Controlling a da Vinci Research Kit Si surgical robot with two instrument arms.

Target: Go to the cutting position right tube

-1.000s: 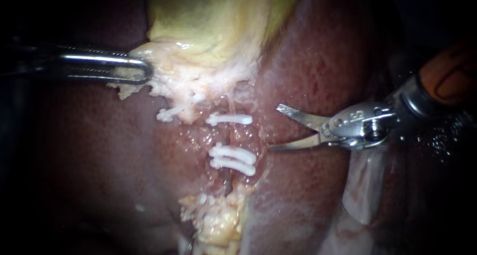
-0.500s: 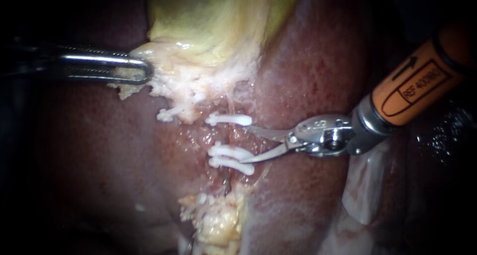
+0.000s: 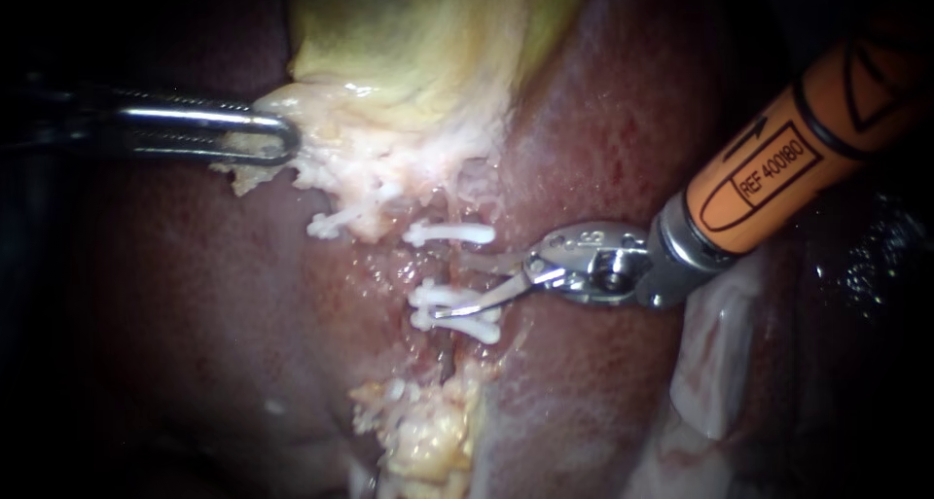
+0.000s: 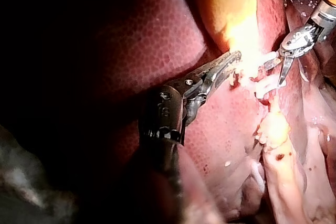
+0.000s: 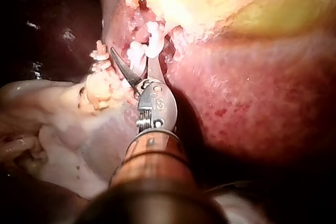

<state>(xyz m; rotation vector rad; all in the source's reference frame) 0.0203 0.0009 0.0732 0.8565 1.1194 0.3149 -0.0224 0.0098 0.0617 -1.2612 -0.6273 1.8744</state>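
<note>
Blades of my right instrument (image 3: 449, 287) stand parted with a modest gap. They straddle the right tube (image 3: 450, 266) in the stretch between the single upper clip (image 3: 449, 233) and the lower pair of clips (image 3: 475, 328). The lower blade lies across that pair and the upper blade sits just under the single clip. I cannot tell whether either blade touches the tube.

The tube runs down a raw reddish groove in the liver (image 3: 603, 120) toward a yellowish fatty clump (image 3: 428, 431). Above the groove, pale tissue (image 3: 370, 159) hangs from the edge of the yellow-green gallbladder (image 3: 418, 32) — my left instrument (image 3: 282, 134) has its jaws clamped on that tissue's left edge, well apart from the blades. One further clip (image 3: 326, 225) sits just left of the groove, under the pale tissue.
</note>
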